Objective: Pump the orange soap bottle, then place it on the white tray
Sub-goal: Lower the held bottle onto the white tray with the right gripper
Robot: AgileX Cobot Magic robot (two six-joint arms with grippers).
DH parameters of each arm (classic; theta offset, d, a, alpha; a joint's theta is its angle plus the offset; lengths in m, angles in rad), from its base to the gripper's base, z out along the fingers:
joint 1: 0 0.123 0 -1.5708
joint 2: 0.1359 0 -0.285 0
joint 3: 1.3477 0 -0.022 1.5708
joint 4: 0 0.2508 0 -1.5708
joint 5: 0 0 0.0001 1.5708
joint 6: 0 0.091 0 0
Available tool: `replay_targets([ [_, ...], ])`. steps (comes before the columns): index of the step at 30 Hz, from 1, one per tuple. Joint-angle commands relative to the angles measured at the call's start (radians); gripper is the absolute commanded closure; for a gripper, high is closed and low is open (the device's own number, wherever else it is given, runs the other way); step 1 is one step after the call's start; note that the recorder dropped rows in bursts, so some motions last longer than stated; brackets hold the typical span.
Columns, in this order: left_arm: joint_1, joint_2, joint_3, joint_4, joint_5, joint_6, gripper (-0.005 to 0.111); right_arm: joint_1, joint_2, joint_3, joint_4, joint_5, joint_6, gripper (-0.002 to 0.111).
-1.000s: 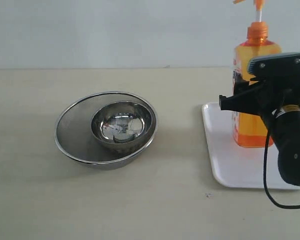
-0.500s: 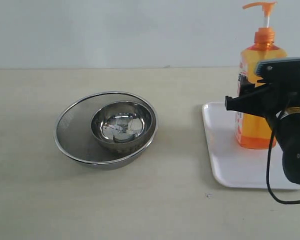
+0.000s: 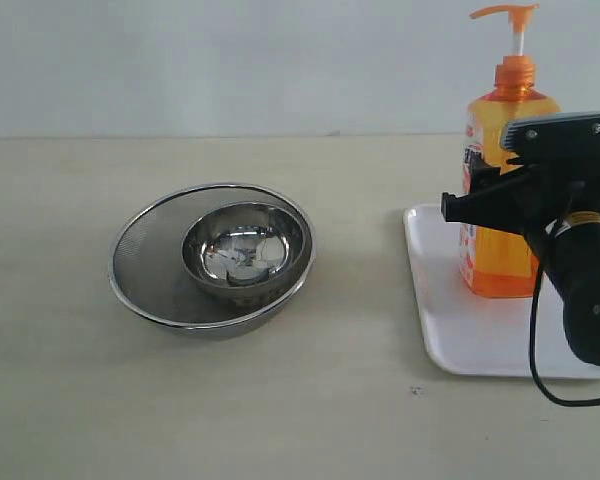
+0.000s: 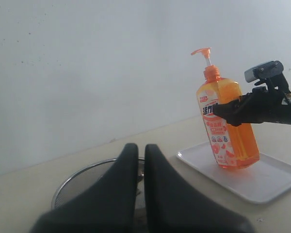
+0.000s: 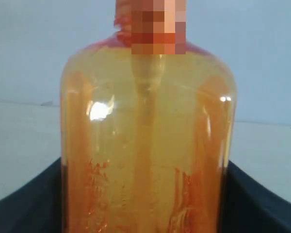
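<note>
The orange soap bottle (image 3: 495,255) stands upright with its base on the white tray (image 3: 460,340) at the right, pump head up. My right gripper (image 3: 472,203) is shut on the bottle's body at mid-height, one black finger in front and the other hidden behind it. In the right wrist view the bottle (image 5: 145,145) fills the frame between the two dark fingers (image 5: 34,199). The left wrist view shows the bottle (image 4: 233,131), the tray (image 4: 262,182) and my left gripper (image 4: 138,145), shut and holding nothing, well away from them.
A steel mesh bowl (image 3: 150,260) with a smaller shiny steel bowl (image 3: 245,245) inside it sits left of centre on the beige table. The tray's right side runs under the right arm. A pale wall stands behind the table.
The right gripper has lowered the bottle onto the tray, so the pump head came fully into view, then shifted it slightly left. The bowls have not moved.
</note>
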Motion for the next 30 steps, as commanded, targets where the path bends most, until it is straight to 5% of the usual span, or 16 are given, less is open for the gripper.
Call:
replay_targets([
  [1, 0.003, -0.004, 0.004, -0.010, 0.006, -0.009, 0.102, -0.001, -0.009, -0.004, -0.014, 0.037, -0.003, 0.104],
  [12, 0.003, -0.004, 0.004, -0.010, 0.006, -0.009, 0.102, -0.001, -0.009, -0.004, -0.014, 0.066, -0.022, 0.104],
  [20, 0.003, -0.004, 0.004, -0.010, 0.006, -0.009, 0.102, -0.001, -0.009, -0.004, -0.018, 0.078, -0.020, 0.059],
  [30, 0.003, -0.004, 0.004, -0.010, 0.006, -0.009, 0.102, -0.001, -0.009, -0.004, -0.016, 0.112, -0.023, 0.058],
])
